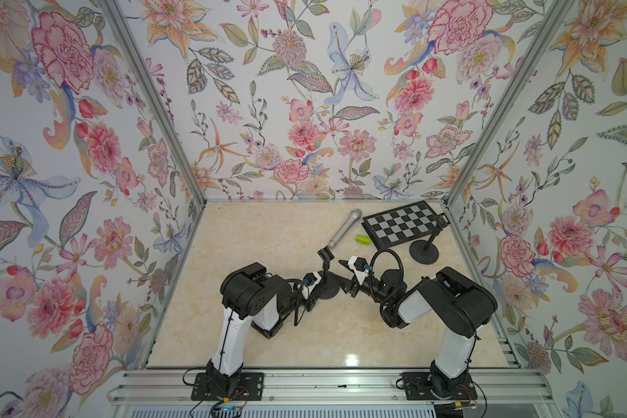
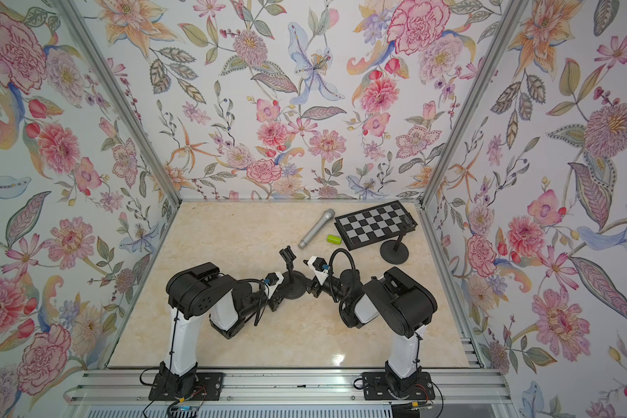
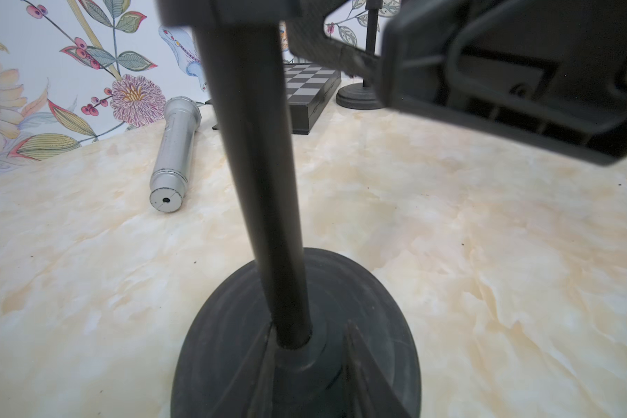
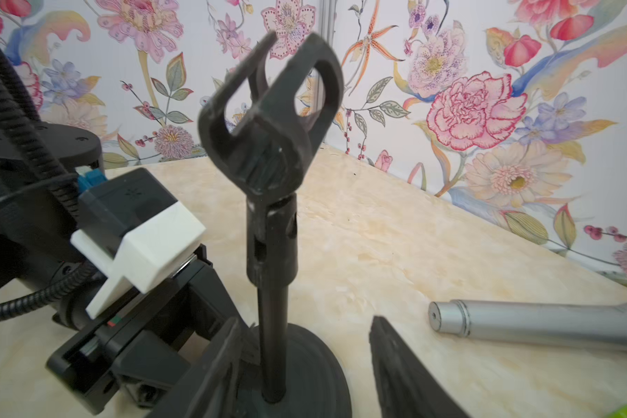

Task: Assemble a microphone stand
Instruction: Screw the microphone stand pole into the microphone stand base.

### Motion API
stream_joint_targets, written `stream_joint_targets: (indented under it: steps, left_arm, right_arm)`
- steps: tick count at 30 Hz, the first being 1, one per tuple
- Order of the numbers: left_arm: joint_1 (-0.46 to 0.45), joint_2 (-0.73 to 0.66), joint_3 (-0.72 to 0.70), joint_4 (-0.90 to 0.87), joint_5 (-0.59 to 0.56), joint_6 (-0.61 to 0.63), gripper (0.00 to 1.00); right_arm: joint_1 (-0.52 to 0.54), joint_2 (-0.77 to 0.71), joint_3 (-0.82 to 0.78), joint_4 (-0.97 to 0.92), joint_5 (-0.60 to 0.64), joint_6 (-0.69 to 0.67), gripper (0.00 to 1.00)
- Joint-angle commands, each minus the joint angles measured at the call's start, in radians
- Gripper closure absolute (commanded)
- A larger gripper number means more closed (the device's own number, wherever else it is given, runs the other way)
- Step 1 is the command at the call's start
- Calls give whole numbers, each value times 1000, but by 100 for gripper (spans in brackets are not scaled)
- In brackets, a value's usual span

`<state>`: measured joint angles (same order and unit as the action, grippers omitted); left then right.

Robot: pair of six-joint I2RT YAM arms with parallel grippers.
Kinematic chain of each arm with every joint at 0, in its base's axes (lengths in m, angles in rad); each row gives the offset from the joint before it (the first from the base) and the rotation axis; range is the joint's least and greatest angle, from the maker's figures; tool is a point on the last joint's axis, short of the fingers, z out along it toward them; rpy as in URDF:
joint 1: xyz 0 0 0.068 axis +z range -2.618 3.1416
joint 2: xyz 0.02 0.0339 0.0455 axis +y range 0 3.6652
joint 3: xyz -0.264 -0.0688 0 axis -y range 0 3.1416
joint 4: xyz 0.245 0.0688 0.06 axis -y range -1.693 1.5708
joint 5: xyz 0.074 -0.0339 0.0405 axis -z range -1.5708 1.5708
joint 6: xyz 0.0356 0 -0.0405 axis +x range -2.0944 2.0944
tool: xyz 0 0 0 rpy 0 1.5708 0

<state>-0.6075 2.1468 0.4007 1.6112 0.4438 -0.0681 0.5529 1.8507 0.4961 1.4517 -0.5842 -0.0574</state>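
A black microphone stand stands upright mid-table, with a round base (image 1: 327, 290) (image 3: 228, 325), a pole (image 4: 273, 318) and an empty clip (image 1: 324, 253) (image 4: 268, 108) on top. My left gripper (image 1: 319, 288) (image 3: 306, 376) is shut on the stand, its fingers on either side of the collar at the pole's foot. My right gripper (image 1: 342, 275) (image 4: 304, 325) is open from the other side. The pole stands between its fingers (image 4: 395, 365), close to one and well apart from the other. A silver microphone (image 1: 342, 229) (image 2: 315, 229) (image 4: 540, 325) lies flat on the table behind the stand.
A green cylinder (image 1: 363, 239) lies beside the microphone. A folded chessboard box (image 1: 400, 224) sits at the back right, with a second black stand (image 1: 424, 252) next to it. Floral walls close in the marble table (image 1: 268, 235) on three sides.
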Motion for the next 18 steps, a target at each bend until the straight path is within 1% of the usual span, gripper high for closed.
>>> stream_joint_targets:
  steps: [1,4,5,7,10,15,18]
  left_arm:
    - [11,115,-36,227,-25,7,68]
    - [12,104,-25,228,-1,15,68]
    - [12,99,-32,227,-1,21,68]
    - [11,100,-41,227,-5,18,68]
    - [11,114,-27,228,4,7,68]
    - [12,101,-42,227,-12,13,68]
    - [12,120,-21,227,8,2,68]
  right_arm:
    - [-38,7,109,-81,-406,29,40]
    - [-63,50,208,-143,-486,29,42]
    - [-64,64,234,-159,-494,31,43]
    - [-66,97,284,-203,-521,23,52]
    - [-68,129,322,-212,-527,49,60]
    - [-58,134,333,-212,-523,62,62]
    - [-52,128,335,-237,-513,53,71]
